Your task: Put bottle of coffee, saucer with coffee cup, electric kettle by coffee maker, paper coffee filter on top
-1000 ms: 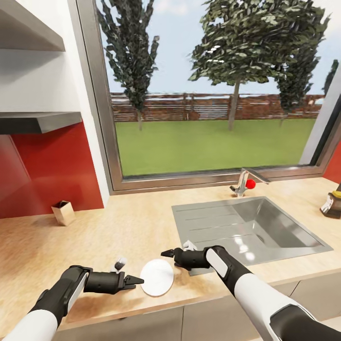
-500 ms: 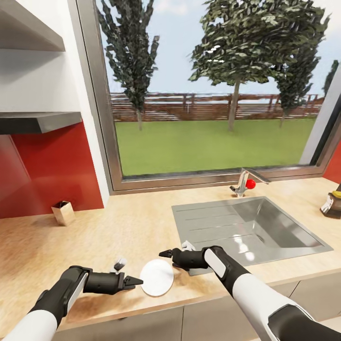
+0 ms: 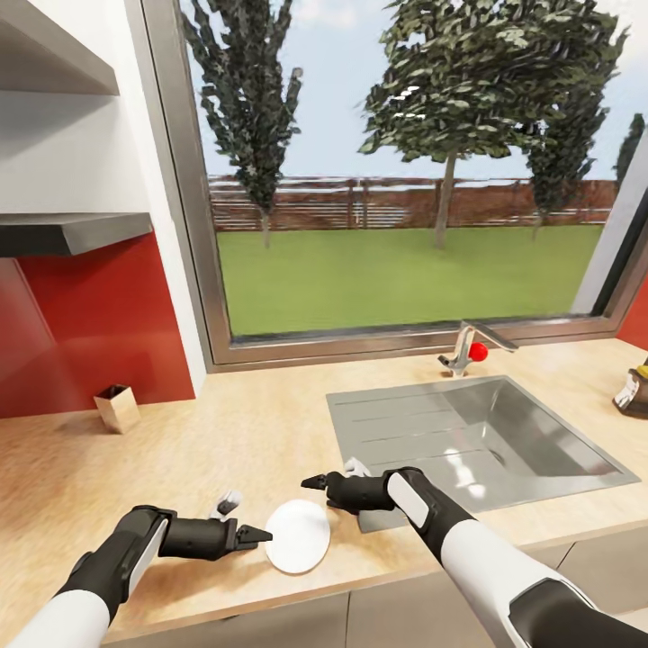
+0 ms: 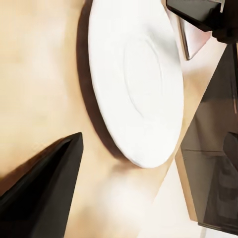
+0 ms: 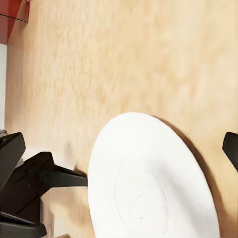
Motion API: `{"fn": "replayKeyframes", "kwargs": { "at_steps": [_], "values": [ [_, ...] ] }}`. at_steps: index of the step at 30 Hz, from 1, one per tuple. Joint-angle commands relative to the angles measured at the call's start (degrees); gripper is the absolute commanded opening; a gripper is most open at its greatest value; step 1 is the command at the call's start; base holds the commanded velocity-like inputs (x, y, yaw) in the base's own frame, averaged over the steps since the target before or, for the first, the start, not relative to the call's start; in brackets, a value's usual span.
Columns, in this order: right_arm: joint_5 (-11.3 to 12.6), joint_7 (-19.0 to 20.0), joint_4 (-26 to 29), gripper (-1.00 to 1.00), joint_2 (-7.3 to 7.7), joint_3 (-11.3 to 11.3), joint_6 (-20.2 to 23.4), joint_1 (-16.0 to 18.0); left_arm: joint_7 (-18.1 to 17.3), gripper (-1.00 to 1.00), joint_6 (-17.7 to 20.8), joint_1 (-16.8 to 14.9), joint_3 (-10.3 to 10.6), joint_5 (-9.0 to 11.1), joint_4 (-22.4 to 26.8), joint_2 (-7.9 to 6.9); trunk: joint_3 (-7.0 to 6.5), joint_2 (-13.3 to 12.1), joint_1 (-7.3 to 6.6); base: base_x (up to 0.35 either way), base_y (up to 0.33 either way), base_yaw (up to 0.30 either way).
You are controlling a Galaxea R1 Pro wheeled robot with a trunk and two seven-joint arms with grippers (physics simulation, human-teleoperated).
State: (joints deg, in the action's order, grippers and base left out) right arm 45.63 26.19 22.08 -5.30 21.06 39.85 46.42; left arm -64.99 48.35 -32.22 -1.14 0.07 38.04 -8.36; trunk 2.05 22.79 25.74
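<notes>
- The saucer (image 3: 298, 535) lies flat on the counter (image 3: 180, 450), near its front edge at about 6 o'clock in the head view, just left of the sink (image 3: 477, 441).
- The left gripper (image 3: 255, 537) points at the saucer's 9 o'clock rim, tips at or just short of it; contact cannot be told. Its jaws stand narrow in the head view, though the left wrist view shows one dark finger (image 4: 39, 198) well apart from the plate, so its true gap is uncertain.
- The right gripper (image 3: 315, 482) hovers over the saucer's 1 o'clock edge, holding nothing; whether its jaws are wide or narrow cannot be told.
- Judgement: the two arms flank the plate because a flat saucer offers no easy grip, so one likely braces while the other works under the rim.
- A small box (image 3: 118, 407) sits at 9 o'clock by the red wall; a dark object (image 3: 633, 393) shows at 3 o'clock.
</notes>
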Motion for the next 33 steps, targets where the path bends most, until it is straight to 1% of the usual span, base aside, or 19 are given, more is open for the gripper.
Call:
{"fn": "replayKeyframes", "kwargs": {
  "at_steps": [1,5,13,21,33],
  "values": [
    [0.0,0.2,0.0,1.0,-0.1,0.2,0.1,0.1,-0.1,1.0,0.3,0.0,0.0,-0.2,0.0,0.01,0.14,0.1,0.05,0.023,0.0,0.0],
    [0.0,0.2,-0.9,1.0,-0.97,0.2,0.1,0.1,-0.2,1.0,0.3,0.0,0.0,-0.2,-0.2,0.07,0.14,0.1,0.05,0.004,0.0,0.0],
    [0.0,0.2,-1.7,1.0,-1.3,0.2,0.1,0.1,-0.2,1.0,0.3,0.1,0.0,0.1,-0.4,0.14,0.14,0.1,0.05,0.0,0.0,0.0],
    [0.0,0.2,-2.8,1.0,-2.7,0.2,0.1,0.1,-0.3,1.0,0.4,0.8,0.0,0.1,-0.3,0.21,0.14,0.1,0.05,0.0,0.0,0.0],
    [0.0,0.2,-3.0,1.0,-2.87,0.2,0.1,0.1,-0.3,1.0,0.5,0.8,0.1,0.1,-0.4,0.83,0.14,0.1,0.05,0.0,0.0,0.0]
  ]
}}
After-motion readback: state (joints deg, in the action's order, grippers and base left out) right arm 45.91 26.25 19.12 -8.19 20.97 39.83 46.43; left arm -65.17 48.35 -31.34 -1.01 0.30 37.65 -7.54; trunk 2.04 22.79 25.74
